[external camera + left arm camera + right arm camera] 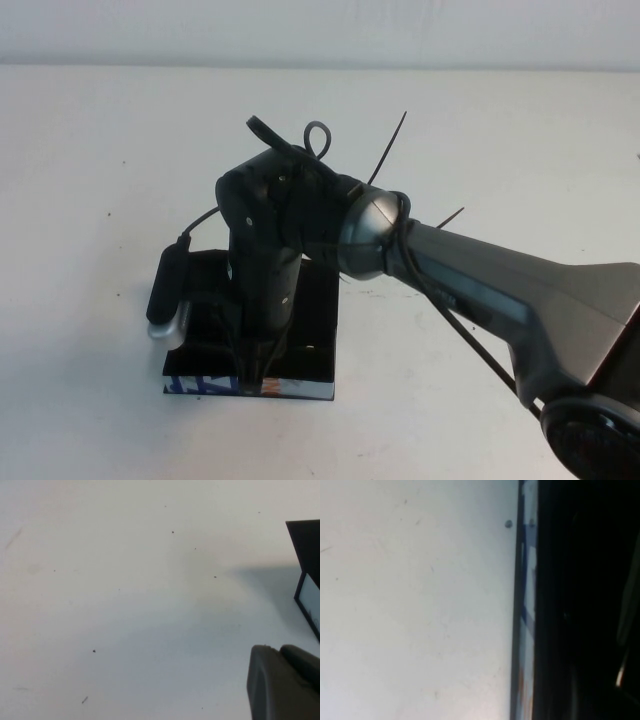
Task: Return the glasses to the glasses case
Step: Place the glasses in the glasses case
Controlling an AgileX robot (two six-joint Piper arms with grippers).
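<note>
Glasses case (318, 330) black, blue-white-orange front; right tool (250, 375) inside, left tool (285, 682) beside; grips unreadable.

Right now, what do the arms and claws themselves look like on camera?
The right arm is dark grey with a rounded silvery joint; black cables and zip-tie tails run along it. Its black right claw reaches down at the glasses case. Of the left claw, at its wrist view's edge, only dark, rounded matte finger ends show.

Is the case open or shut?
Open: the case shows its black inside, and the right gripper reaches into it. The left gripper is parked beside it.
</note>
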